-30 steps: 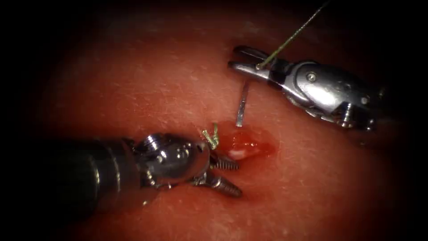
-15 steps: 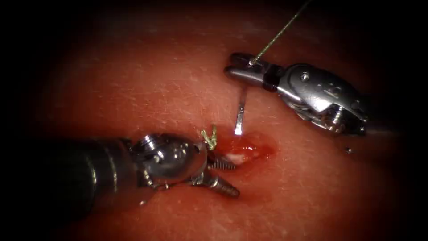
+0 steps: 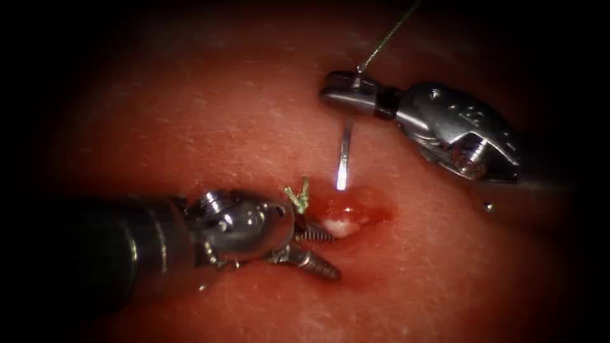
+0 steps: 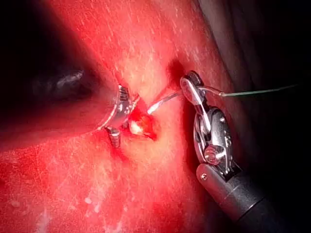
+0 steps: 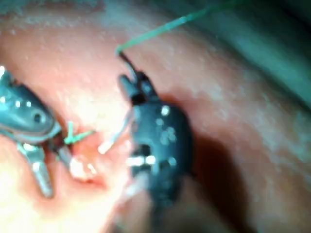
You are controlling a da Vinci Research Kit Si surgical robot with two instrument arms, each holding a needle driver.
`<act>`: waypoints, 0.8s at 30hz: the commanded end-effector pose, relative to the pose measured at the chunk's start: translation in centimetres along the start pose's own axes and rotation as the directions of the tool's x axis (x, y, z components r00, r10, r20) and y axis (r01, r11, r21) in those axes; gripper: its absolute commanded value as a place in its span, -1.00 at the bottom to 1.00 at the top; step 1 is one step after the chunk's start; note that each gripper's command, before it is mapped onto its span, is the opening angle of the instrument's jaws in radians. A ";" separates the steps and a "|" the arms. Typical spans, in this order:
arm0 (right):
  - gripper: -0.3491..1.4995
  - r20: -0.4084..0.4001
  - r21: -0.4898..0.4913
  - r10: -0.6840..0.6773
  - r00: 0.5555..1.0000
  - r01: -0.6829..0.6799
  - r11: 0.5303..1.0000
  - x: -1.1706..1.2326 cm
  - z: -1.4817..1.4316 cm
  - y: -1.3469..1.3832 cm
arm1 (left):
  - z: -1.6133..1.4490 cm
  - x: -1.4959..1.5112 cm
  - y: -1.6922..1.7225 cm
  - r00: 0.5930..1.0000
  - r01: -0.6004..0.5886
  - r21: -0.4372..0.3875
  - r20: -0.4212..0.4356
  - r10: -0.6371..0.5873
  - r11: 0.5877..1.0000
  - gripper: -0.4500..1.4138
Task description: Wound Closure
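My right tool point(image 3: 327, 89) has its jaws shut on the curved needle point(image 3: 344, 152) near its tail, where the green thread point(image 3: 387, 35) joins and runs up out of view. The needle hangs down, and its front end is in the tissue at the far edge of the cut point(image 3: 349, 216); its tip is hidden. My left tool point(image 3: 335, 257) lies at the cut's left end with its jaws spread and holding nothing, the upper jaw against the cut's edge. In the left wrist view the needle point(image 4: 163, 101) points from the right tool point(image 4: 192, 87) toward the cut point(image 4: 142, 127).
A tied knot with short green thread ends point(image 3: 298, 197) stands at the cut's left end, just above the left tool's wrist. Red fluid and a pale patch fill the cut. The tissue point(image 3: 210, 108) surrounds everything.
My right tool has rolled its wrist and shifted slightly up and left. The needle now hangs more upright. The left tool has barely moved.
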 end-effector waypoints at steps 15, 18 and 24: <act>-1.00 -0.001 0.053 0.226 0.974 -0.225 0.973 -0.03 0.07 0.00 | 0.08 -0.01 -0.02 1.000 0.000 0.000 0.006 0.000 1.000 -0.02; -1.00 0.016 0.081 0.272 0.962 -0.273 0.959 -0.05 0.07 -0.02 | 0.08 -0.01 -0.02 1.000 0.000 0.000 0.006 0.000 1.000 -0.02; -1.00 0.065 0.132 0.360 0.931 -0.365 0.922 -0.16 0.13 -0.10 | 0.07 -0.01 -0.02 1.000 0.000 0.000 0.006 0.000 1.000 -0.02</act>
